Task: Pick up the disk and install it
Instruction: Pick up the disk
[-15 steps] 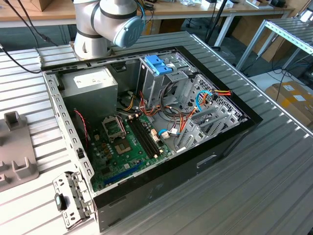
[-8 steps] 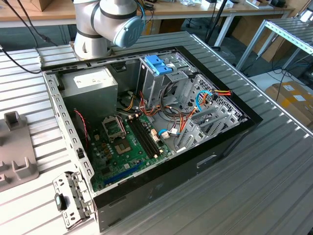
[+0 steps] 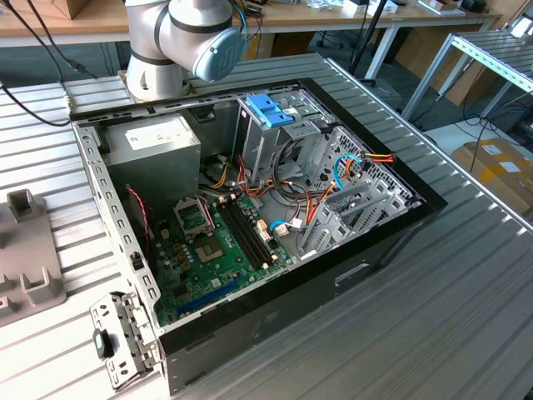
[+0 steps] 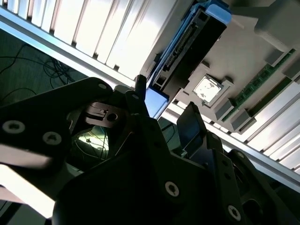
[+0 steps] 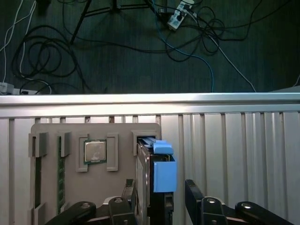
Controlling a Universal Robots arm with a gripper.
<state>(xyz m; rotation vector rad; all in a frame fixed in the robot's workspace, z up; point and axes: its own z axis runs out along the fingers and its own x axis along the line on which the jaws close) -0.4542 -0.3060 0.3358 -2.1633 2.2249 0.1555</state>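
While the disk (image 5: 158, 176) stands on edge in a slot of the grey holder (image 5: 93, 187) on the bench (image 5: 234, 150), the gripper (image 5: 160, 187) straddles it, spread and not yet pinching. A good grasp likely means closing squarely on both flat faces, then lifting straight out.

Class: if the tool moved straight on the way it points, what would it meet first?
Most likely the disk, standing in a slot of the grey tray, directly ahead of the open tool; depth is unclear.

No legible text or labels
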